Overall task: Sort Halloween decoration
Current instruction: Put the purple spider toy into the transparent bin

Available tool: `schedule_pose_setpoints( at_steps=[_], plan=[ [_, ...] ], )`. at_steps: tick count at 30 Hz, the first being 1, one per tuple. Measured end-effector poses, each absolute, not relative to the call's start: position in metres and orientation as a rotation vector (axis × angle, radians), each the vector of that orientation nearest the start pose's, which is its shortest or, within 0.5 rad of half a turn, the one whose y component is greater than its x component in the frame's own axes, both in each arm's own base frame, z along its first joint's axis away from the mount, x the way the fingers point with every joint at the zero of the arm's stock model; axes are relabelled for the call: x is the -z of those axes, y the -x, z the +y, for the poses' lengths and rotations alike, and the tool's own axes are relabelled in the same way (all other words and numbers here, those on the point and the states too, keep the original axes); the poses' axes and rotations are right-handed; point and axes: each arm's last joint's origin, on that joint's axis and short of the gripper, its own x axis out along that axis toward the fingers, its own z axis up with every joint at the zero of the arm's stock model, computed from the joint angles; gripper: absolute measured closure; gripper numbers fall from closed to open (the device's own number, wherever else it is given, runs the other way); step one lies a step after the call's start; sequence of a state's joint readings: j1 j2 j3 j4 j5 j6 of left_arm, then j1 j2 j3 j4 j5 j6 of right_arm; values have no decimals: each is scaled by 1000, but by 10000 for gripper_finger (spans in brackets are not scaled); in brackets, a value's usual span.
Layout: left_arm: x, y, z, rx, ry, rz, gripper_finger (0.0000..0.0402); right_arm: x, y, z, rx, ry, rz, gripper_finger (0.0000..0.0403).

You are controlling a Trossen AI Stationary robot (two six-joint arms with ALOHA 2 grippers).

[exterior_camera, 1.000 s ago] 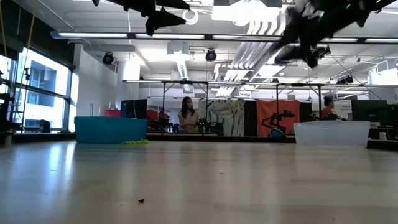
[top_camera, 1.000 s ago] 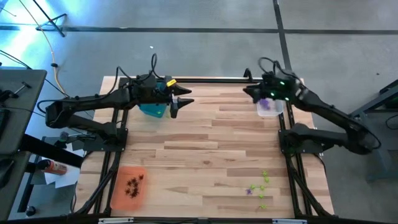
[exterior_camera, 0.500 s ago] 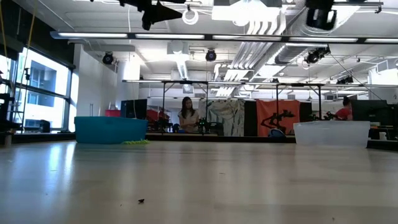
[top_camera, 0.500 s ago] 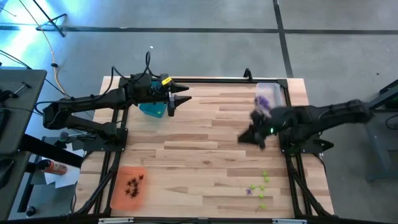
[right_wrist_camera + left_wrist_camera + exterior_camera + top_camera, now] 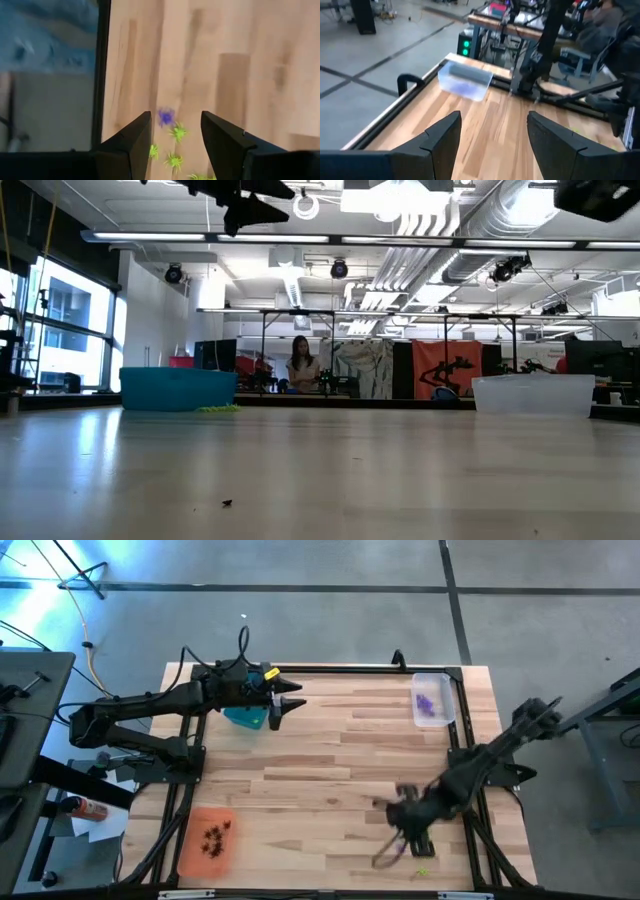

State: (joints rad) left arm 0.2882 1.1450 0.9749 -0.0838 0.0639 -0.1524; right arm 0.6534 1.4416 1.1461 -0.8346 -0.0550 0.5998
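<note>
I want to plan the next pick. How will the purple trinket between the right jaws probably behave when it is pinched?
The purple trinket looks tiny and spiky, so it is probably very light and may skid on the smooth table. Green trinkets lie close beside it, so the open right gripper could nudge them too.

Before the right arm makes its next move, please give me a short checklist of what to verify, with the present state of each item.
1. Right gripper jaws open and empty: ok, nothing sits between them.
2. Right gripper above the loose pile: ok, the purple trinket and green trinkets lie just ahead of it.
3. Target is alone: not ok, the purple one lies close beside the green ones.
4. Clear tray ready: ok, it stands at the far right edge with purple pieces inside.
5. Left gripper out of the way: ok, it hangs open by the teal tray.
</note>
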Motion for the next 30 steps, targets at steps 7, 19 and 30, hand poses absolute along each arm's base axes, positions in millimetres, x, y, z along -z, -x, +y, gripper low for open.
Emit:
schedule_pose_setpoints(
  at_steps=[7,19,30],
  plan=[
    [-332,-245,71,-242,173,292,190,-213,-231,217,-321,-55,1295,235],
    [-332,-245,71,-256,143,294,190,-149,-232,239,-218,44,1457,236],
    [-332,-244,72,-287,145,293,190,-141,-232,239,-188,80,1458,266]
  ],
)
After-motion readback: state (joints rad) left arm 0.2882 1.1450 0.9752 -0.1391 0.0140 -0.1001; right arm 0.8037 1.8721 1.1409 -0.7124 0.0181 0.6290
